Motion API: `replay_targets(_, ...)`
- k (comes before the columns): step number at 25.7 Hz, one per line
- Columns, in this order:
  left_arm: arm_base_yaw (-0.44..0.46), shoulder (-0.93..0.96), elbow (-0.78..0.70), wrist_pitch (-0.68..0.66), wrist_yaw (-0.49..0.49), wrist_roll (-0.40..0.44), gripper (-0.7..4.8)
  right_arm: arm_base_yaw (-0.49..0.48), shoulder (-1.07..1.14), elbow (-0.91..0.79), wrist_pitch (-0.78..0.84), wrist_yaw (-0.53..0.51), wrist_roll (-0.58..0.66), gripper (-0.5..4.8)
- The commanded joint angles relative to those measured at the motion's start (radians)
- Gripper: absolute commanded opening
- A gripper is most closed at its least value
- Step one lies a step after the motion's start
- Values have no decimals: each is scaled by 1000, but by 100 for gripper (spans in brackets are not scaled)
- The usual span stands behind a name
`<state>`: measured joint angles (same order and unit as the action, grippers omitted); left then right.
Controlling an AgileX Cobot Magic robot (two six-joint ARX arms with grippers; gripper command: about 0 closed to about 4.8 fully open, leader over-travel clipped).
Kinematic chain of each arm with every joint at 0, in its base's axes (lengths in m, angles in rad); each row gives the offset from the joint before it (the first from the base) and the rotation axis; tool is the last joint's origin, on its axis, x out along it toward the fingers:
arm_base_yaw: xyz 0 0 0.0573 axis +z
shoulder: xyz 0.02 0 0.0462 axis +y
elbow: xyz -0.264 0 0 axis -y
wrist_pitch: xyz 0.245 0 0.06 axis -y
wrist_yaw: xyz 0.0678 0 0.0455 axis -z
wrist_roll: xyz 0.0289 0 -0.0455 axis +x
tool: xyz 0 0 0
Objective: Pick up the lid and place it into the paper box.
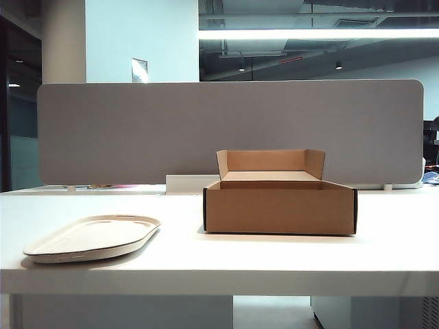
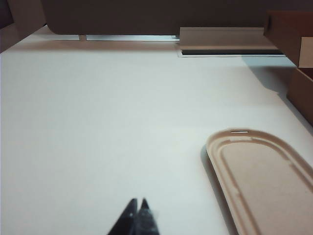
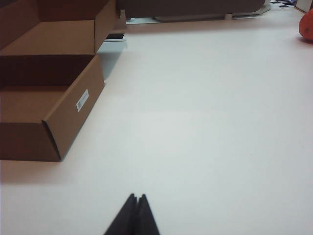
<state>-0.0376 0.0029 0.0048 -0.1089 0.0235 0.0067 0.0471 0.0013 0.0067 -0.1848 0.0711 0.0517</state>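
The beige moulded-pulp lid (image 1: 92, 237) lies flat near the table's front left edge; the left wrist view shows its rim (image 2: 264, 181) too. The brown paper box (image 1: 280, 205) stands open right of centre, its back flap upright. In the right wrist view the box (image 3: 51, 105) is empty inside. My left gripper (image 2: 138, 201) is shut over bare table, short of the lid and off to its side. My right gripper (image 3: 136, 197) is shut with nothing in it, over bare table beside the box. Neither arm shows in the exterior view.
A grey partition (image 1: 230, 130) runs along the table's far edge, with a white strip (image 1: 184, 184) at its foot. An orange-red object (image 3: 306, 25) sits at the far side in the right wrist view. The white tabletop (image 1: 206, 257) stretches between lid and box.
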Motion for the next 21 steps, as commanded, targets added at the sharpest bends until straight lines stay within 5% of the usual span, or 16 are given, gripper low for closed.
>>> replay_targets(1,3,1,3,12,3,1,-1,0,-2,-6,10,5,-3,-4)
replay_targets(11,2,1,3,13,3,0,-1,1,-2,-6,10,-3,1,-4)
replay_targets(21,3,2,3,13,3,0,-1,2,-2,-6,45,-442,8,-5)
